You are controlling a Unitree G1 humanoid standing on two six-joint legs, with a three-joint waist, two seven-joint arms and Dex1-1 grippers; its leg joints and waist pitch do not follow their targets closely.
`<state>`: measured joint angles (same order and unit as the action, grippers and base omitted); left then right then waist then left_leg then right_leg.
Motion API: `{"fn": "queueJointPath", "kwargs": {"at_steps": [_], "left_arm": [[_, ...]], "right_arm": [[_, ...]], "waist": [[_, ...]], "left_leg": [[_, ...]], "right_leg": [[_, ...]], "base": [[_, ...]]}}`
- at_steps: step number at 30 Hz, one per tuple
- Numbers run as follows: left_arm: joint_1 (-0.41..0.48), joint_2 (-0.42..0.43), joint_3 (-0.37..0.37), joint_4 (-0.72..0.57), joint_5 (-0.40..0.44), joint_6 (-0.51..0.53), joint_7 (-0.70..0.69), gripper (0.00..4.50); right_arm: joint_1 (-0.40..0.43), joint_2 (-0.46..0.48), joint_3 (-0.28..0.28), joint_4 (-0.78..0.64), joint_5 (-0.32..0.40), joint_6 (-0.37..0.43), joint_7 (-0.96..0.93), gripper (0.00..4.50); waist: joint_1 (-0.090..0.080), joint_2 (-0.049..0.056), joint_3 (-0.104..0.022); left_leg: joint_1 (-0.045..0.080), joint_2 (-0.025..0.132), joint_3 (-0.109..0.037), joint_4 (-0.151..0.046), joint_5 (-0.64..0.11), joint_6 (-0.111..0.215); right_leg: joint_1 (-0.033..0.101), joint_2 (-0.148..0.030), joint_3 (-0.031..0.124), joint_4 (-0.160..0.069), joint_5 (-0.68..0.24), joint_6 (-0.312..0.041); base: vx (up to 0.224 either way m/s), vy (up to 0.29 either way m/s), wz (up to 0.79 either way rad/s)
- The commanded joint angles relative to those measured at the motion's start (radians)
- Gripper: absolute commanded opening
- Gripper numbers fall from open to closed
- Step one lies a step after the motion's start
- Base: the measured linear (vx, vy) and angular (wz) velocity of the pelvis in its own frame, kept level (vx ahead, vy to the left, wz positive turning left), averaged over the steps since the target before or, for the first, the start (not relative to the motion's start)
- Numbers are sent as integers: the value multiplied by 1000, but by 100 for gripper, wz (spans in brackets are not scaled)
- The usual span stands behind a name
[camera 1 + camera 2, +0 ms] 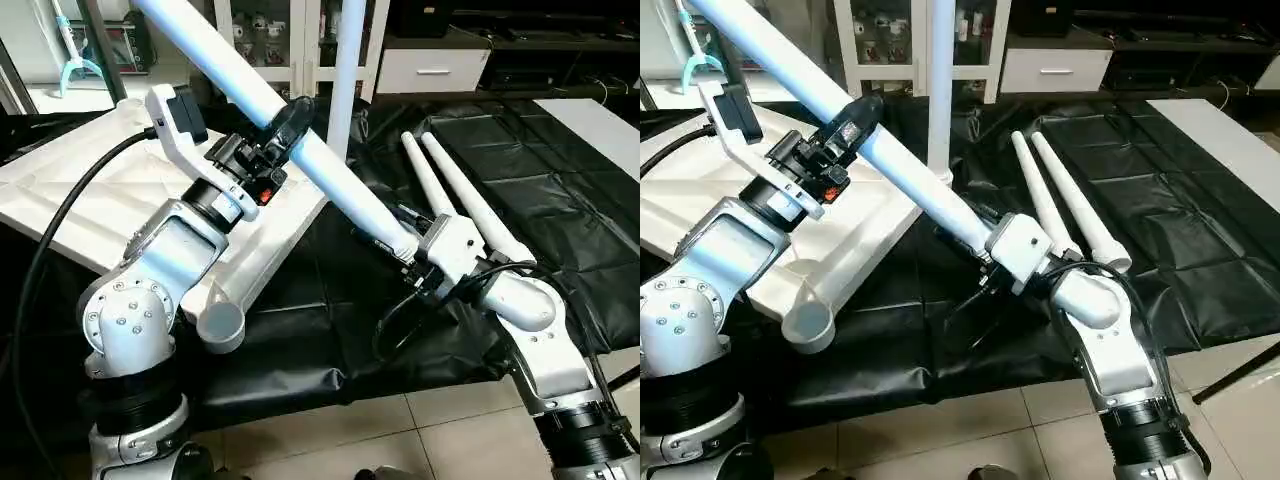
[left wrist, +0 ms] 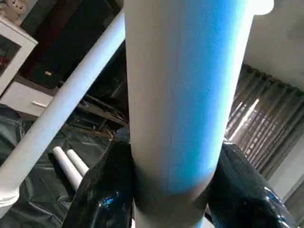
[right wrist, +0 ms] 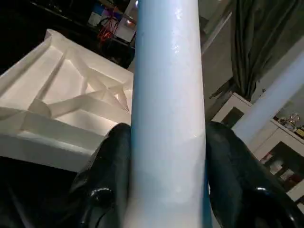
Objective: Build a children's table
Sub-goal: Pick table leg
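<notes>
Left eye view: one leg (image 1: pixel 345 70) already stands in the tabletop (image 1: pixel 120 190); two legs (image 1: pixel 455 195) lie on the black sheet (image 1: pixel 560 170). Both the left gripper (image 1: pixel 283 128) and right gripper (image 1: pixel 405 250) clasp a fourth leg (image 1: pixel 300 150), tilted above the tabletop, leaving three to fit.

The held leg (image 1: pixel 330 180) is seen as smooth white plastic with a soft sheen. The tabletop (image 1: pixel 110 190), turned underside up, is made of the same white plastic, matt on its ribs. The two legs (image 1: pixel 455 190) lying near the right edge look equally smooth. They are carried by a black sheet (image 1: pixel 560 200), glossy and creased like plastic film. The fingers (image 2: pixel 102 194) are shiny black plastic. The forearms (image 1: pixel 165 260) are finished in silver, satin metal.
</notes>
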<state>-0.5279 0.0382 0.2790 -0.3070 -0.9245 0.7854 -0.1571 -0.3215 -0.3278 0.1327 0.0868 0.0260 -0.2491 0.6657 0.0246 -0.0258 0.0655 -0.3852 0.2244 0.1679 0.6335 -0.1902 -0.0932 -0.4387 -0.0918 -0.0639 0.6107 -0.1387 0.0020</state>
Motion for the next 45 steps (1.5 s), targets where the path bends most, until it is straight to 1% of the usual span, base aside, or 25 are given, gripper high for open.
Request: {"fn": "queueJointPath", "kwargs": {"at_steps": [1, 2, 6, 8, 9, 11, 12, 13, 14, 16, 20, 21, 22, 24, 25, 28, 29, 31, 37, 39, 41, 42, 43, 44, 45], "left_arm": [[-19, 3, 3, -5, -4, -23, 13, 173], [-19, 3, 3, -5, -2, -25, 13, 173], [-25, -1, 2, -5, 2, -36, 17, 172], [-23, 15, -21, -12, 45, -58, 10, 172], [-23, 20, -30, -14, 59, -64, 8, 172], [-23, 43, -79, -30, 143, -120, -13, 172], [-23, 48, -91, -33, 162, -132, -17, 172], [-23, 68, -133, -38, 234, -180, -23, 172], [-20, 89, -176, -35, 318, -239, -24, 172], [-14, 122, -252, -23, 467, -352, -17, 172], [-5, 131, -324, -9, 581, -445, -6, 172], [-6, 125, -330, -9, 587, -455, -4, 172], [-9, 110, -336, -6, 599, -471, 6, 172], [-13, 96, -337, -2, 608, -485, 15, 172], [-15, 88, -338, -1, 613, -494, 19, 172], [-14, 82, -339, 0, 624, -514, 21, 172], [-7, 73, -335, -1, 630, -535, 22, 172], [-3, 68, -331, -2, 631, -543, 23, 172], [-8, 49, -329, 7, 646, -567, 28, 172], [-9, 38, -331, 11, 639, -567, 23, 172], [-7, 33, -333, 11, 634, -568, 20, 172], [-7, 32, -333, 12, 633, -570, 19, 172], [-7, 32, -335, 13, 634, -571, 18, 172], [-7, 30, -338, 15, 634, -573, 16, 172], [-7, 29, -339, 16, 634, -575, 15, 172]], "right_arm": [[-19, -21, 15, 25, -40, -9, -2, 189], [-20, -21, 16, 26, -40, -9, 0, 245], [-24, -16, 12, 36, -17, -12, 10, 280], [-30, -16, 8, 42, -14, -12, 5, 300], [-32, -17, 8, 44, -18, -14, 2, 300], [-48, -18, 10, 62, -48, -6, -29, 313], [-51, -17, 11, 67, -54, -3, -35, 324], [-65, -13, 18, 83, -80, 9, -55, 341], [-79, -8, 31, 98, -115, 19, -78, 341], [-106, 7, 61, 123, -182, 31, -121, 367], [-154, 64, 102, 157, -278, 47, -227, 388], [-166, 77, 107, 163, -295, 51, -253, 388], [-193, 105, 125, 183, -339, 63, -310, 412], [-216, 129, 141, 203, -371, 70, -353, 421], [-235, 153, 149, 224, -390, 76, -393, 421], [-252, 174, 150, 246, -406, 82, -437, 426], [-270, 188, 141, 266, -428, 85, -490, 426], [-286, 196, 133, 279, -448, 79, -538, 426], [-320, 209, 137, 338, -461, 67, -586, 426], [-332, 209, 138, 360, -462, 35, -605, 426], [-337, 209, 138, 368, -462, 29, -610, 426], [-340, 209, 139, 374, -460, 25, -612, 426], [-344, 208, 140, 380, -458, 18, -613, 426], [-351, 208, 142, 391, -447, 0, -611, 426], [-354, 208, 143, 396, -444, -7, -610, 426]], "waist": [[-8, 1, -77], [-8, 1, -77], [-8, 1, -77], [-8, 2, -78], [-9, 2, -78], [-9, 2, -78], [-10, 1, -78], [-12, 2, -78], [-12, 0, -77], [-19, 2, -77], [-30, 4, -79], [-28, 5, -80], [-28, 5, -78], [-33, 7, -80], [-33, 6, -80], [-36, 5, -78], [-38, 5, -79], [-37, 8, -80], [-39, 6, -80], [-38, 7, -80], [-38, 6, -81], [-39, 11, -80], [-40, 9, -80], [-41, 14, -81], [-44, 11, -81]], "left_leg": [[8, -15, 12, -80, -310, 22], [8, -15, 12, -80, -310, 23], [8, -14, 13, -79, -307, 25], [8, -13, 13, -80, -303, 27], [7, -13, 12, -80, -301, 27], [7, -12, 12, -80, -297, 27], [8, -12, 11, -81, -297, 27], [8, -12, 12, -80, -296, 24], [8, -11, 10, -82, -296, 25], [4, -11, 8, -82, -289, 17], [2, -12, 7, -82, -296, -4], [4, -11, 8, -81, -299, -6], [7, -11, 9, -81, -300, -8], [6, -10, 8, -81, -297, -15], [7, -11, 9, -82, -301, -15], [8, -11, 10, -82, -313, -12], [9, -11, 10, -81, -318, -11], [10, -11, 10, -81, -300, -18], [9, -13, 12, -79, -295, -12], [10, -13, 13, -79, -296, -11], [9, -14, 13, -78, -298, -11], [9, -13, 12, -79, -298, -11], [9, -14, 13, -78, -301, -9], [10, -13, 12, -79, -307, -9], [10, -13, 12, -78, -315, -8]], "right_leg": [[54, -5, 15, -82, -398, -83], [54, -5, 15, -82, -396, -84], [55, -5, 16, -81, -383, -91], [55, -5, 16, -81, -374, -93], [56, -5, 16, -79, -370, -94], [57, -6, 17, -78, -364, -95], [56, -6, 17, -80, -370, -93], [56, -7, 18, -79, -372, -94], [55, -8, 17, -83, -379, -91], [58, -11, 18, -80, -380, -86], [58, -13, 21, -74, -380, -97], [57, -13, 22, -73, -372, -100], [53, -12, 23, -74, -364, -105], [55, -11, 23, -68, -322, -127], [55, -11, 23, -68, -317, -129], [54, -11, 24, -67, -324, -127], [54, -11, 24, -68, -322, -127], [53, -10, 25, -64, -290, -134], [56, -10, 26, -62, -273, -136], [55, -10, 26, -62, -273, -135], [56, -10, 25, -62, -277, -134], [56, -10, 26, -61, -272, -136], [56, -9, 25, -62, -272, -136], [55, -10, 25, -61, -271, -139], [55, -9, 24, -63, -273, -140]], "base": [[0, 0, 0], [0, 0, 0], [0, 0, 0], [0, 0, 0], [0, 0, 0], [0, 0, 0], [0, 0, 0], [0, 0, 0], [0, 0, 0], [0, 0, 0], [0, 0, 0], [0, 0, 0], [0, 0, 0], [0, 0, 0], [0, 0, 0], [0, 0, 0], [0, 0, 0], [0, 0, 0], [0, 0, 0], [0, 0, 0], [0, 0, 0], [0, 0, 0], [0, 0, 0], [0, 0, 0], [0, 0, 0]]}}
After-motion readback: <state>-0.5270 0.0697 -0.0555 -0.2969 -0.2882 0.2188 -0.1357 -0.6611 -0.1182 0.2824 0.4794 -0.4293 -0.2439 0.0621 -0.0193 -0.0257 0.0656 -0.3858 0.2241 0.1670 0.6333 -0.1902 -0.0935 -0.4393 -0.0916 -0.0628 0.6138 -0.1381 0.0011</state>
